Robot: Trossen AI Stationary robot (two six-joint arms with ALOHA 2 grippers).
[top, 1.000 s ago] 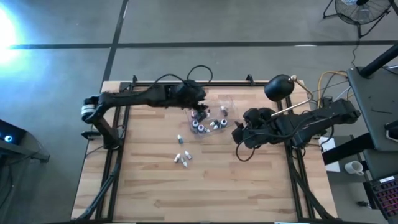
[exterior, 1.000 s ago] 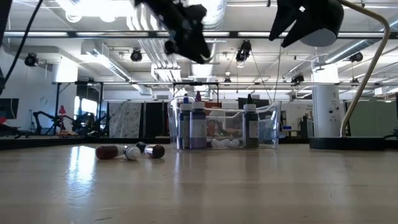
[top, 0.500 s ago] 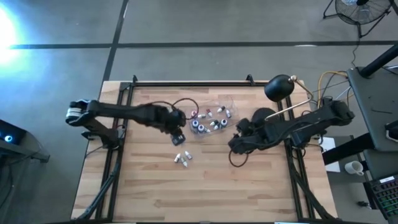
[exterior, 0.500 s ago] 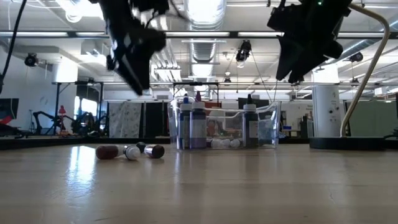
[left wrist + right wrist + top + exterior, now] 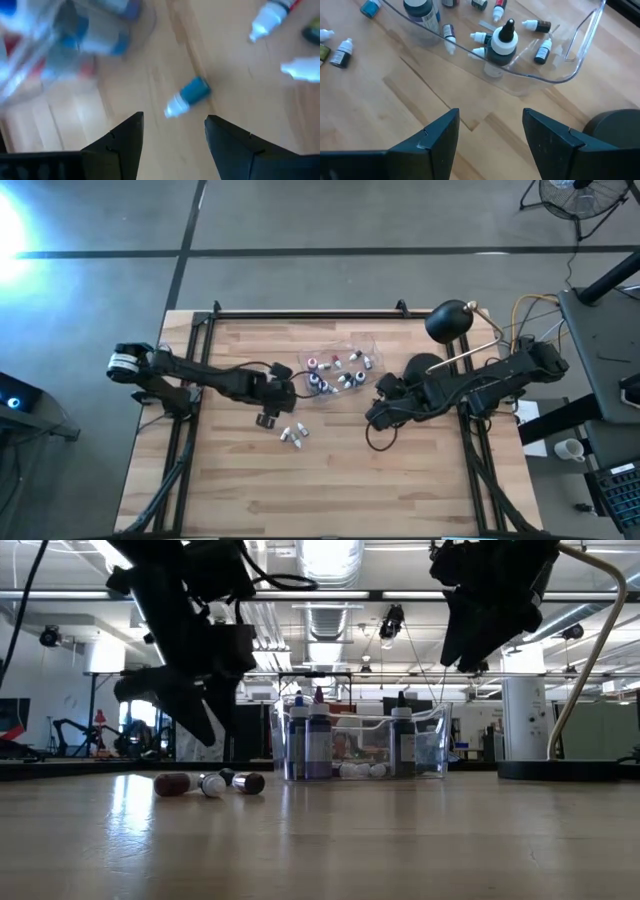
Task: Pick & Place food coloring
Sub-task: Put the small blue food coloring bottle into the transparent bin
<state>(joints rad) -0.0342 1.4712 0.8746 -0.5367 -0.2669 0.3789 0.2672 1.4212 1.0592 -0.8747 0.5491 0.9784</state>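
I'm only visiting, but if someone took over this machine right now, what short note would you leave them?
Left gripper: open, empty, hanging over a blue-capped bottle lying on the table.
Right gripper: open, empty, waiting beside the clear tub.
Bottles: several already in the tub, some upright, some lying down; a few loose bottles lie on the wood in front of it.
Done: most bottles are in the tub.
Left: pick up the loose ones, probably the blue-capped one first, and drop them in.

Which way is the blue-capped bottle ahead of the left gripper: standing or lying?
Lying. The blue-capped dropper bottle rests on its side on the wooden table, just beyond the open left gripper.
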